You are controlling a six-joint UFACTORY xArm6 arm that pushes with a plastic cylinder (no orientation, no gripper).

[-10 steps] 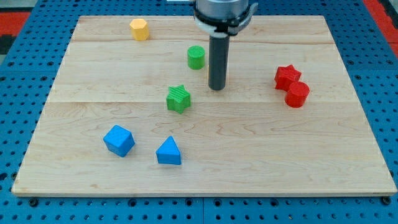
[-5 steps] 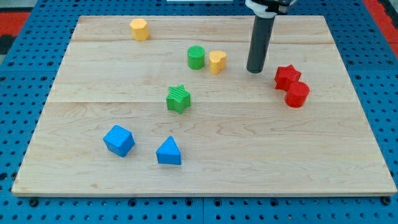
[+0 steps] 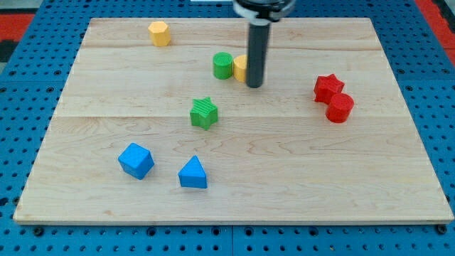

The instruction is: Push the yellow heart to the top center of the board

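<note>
- The wooden board (image 3: 398, 178) lies on a blue pegboard table (image 3: 21, 107), which shows all round its edges.
- The blue cube (image 3: 136, 160) sits toward the view's bottom left, with the blue triangular block (image 3: 193, 173) just beside it at about 4 o'clock, the two apart.
- The yellow hexagonal block (image 3: 159, 33) stands alone near the view's top left, well away from everything else.
- The green star (image 3: 204, 112) lies near the board's middle, at about 1 o'clock from the blue pair.
- The green cylinder (image 3: 223, 65) stands at about 1 o'clock from the green star, in the upper middle of the board.
- The yellow heart (image 3: 240, 67) is just at 3 o'clock of the green cylinder, seemingly touching it; the rod hides its right part, but most of it shows.
- My tip (image 3: 254, 85) rests on the board against the heart's right side, at about 4 o'clock from it. This arm carries no hand or jaws, only the dark rod, so there is nothing to hold apart or together.
- The red star (image 3: 328, 87) lies at 3 o'clock from my tip, well apart from it.
- The red cylinder (image 3: 340, 107) touches the red star at about its 5 o'clock.
</note>
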